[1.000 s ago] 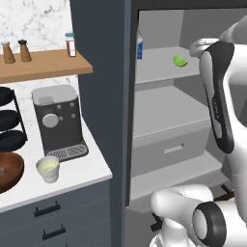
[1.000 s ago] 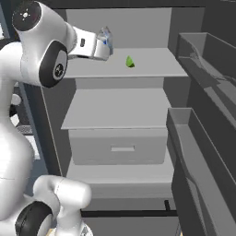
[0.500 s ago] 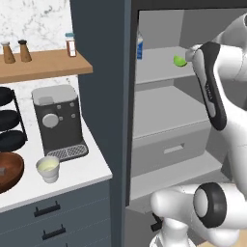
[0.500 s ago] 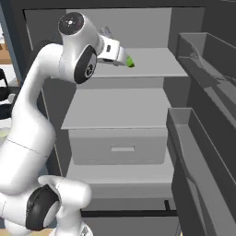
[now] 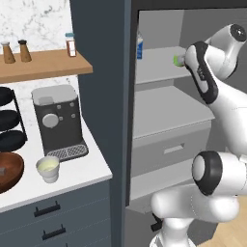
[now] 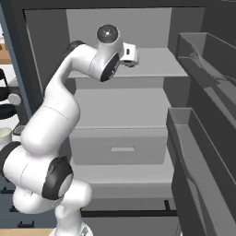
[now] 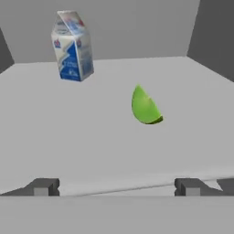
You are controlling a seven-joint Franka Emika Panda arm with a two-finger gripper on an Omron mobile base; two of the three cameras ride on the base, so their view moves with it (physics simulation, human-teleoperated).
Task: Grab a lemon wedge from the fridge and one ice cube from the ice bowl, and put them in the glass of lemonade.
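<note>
I've got the gripper (image 7: 116,186) spread wide and empty at the fridge's (image 5: 101,72) top shelf; the lemon wedge (image 7: 145,106) sits ahead, right of the milk carton (image 7: 71,46).

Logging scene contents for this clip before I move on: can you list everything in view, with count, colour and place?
lemon wedge: 1, yellow-green, on the fridge's top shelf
milk carton: 1, blue and white, same shelf, farther back
fridge: 1, dark grey, door open, pale grey shelves and a drawer inside
glass of lemonade: 1, whitish, on the white counter before the coffee machine
coffee machine: 1, grey and black, on the counter
ice bowl: 1, reddish-brown, counter's left edge
shakers: 2, brown, on the wooden shelf
jar: 1, on the wooden shelf
gripper: 1, open, facing the lemon wedge
</note>
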